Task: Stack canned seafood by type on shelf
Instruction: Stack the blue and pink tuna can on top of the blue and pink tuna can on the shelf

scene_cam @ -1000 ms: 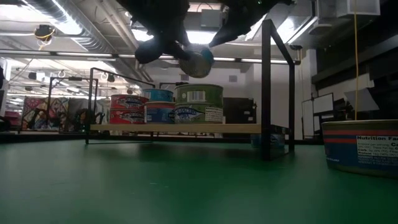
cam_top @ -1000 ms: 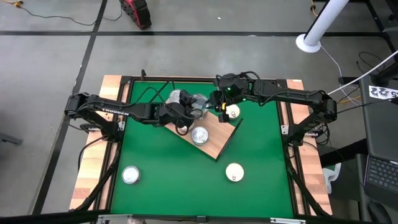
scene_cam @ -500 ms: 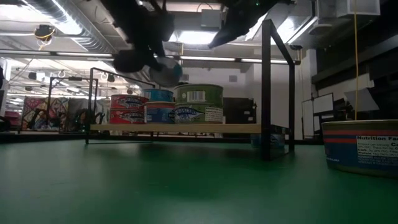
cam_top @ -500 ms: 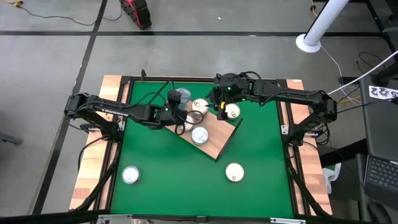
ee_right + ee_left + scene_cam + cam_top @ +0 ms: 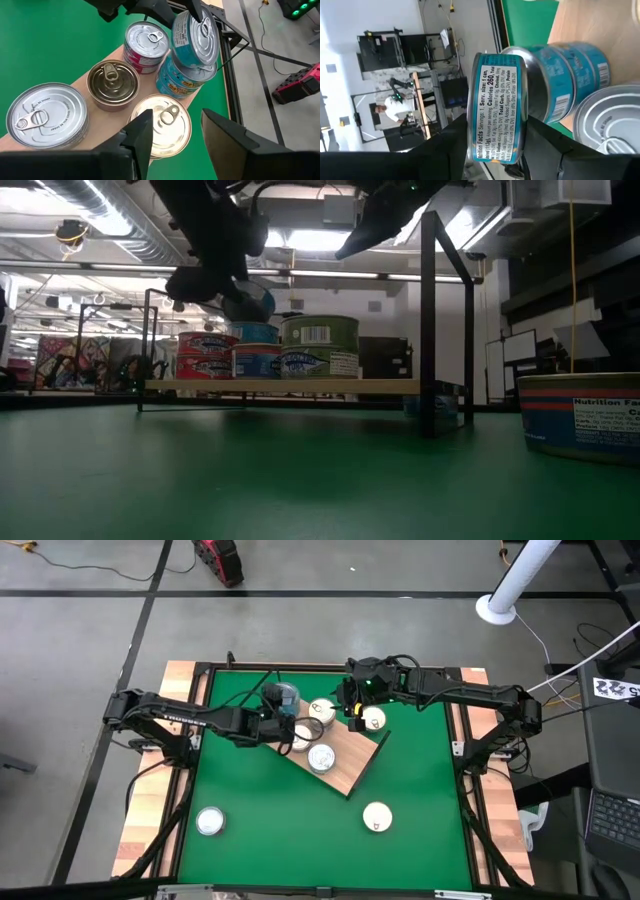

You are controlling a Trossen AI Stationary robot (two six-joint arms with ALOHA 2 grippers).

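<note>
The shelf (image 5: 345, 765) is a wood-grain board standing on the green mat. It bears several tins: a blue stack (image 5: 182, 77), a pink-red tin (image 5: 145, 45), a bronze-lidded tin (image 5: 112, 82), a cream-gold tin (image 5: 161, 122) and a large silver tin (image 5: 45, 115). My left gripper (image 5: 275, 705) is shut on a blue-labelled tin (image 5: 495, 115) just over the blue stack at the shelf's far left corner. My right gripper (image 5: 172, 135) stands open above the cream-gold tin, with nothing between its fingers. My left gripper pinches the blue-labelled tin between its two fingers, one on the pull-tab lid (image 5: 200, 22) and the other on the flat bottom. The fingers come from the table's left, slanting down. The tin is partly tilted above the blue stack; whether it touches the stack I cannot tell.
Two more tins sit on the mat near the front: a silver-lidded one (image 5: 210, 821) at the left and a cream-lidded one (image 5: 376, 816) at the right. Black frame posts (image 5: 428, 320) rise beside the shelf. Pale wooden rails (image 5: 150, 810) line the table's sides.
My left gripper has carried the blue-labelled tin toward the table's left edge and a little down, from over the middle of the shelf to over the blue stack. The wrist has turned, and the tin has turned with it.
</note>
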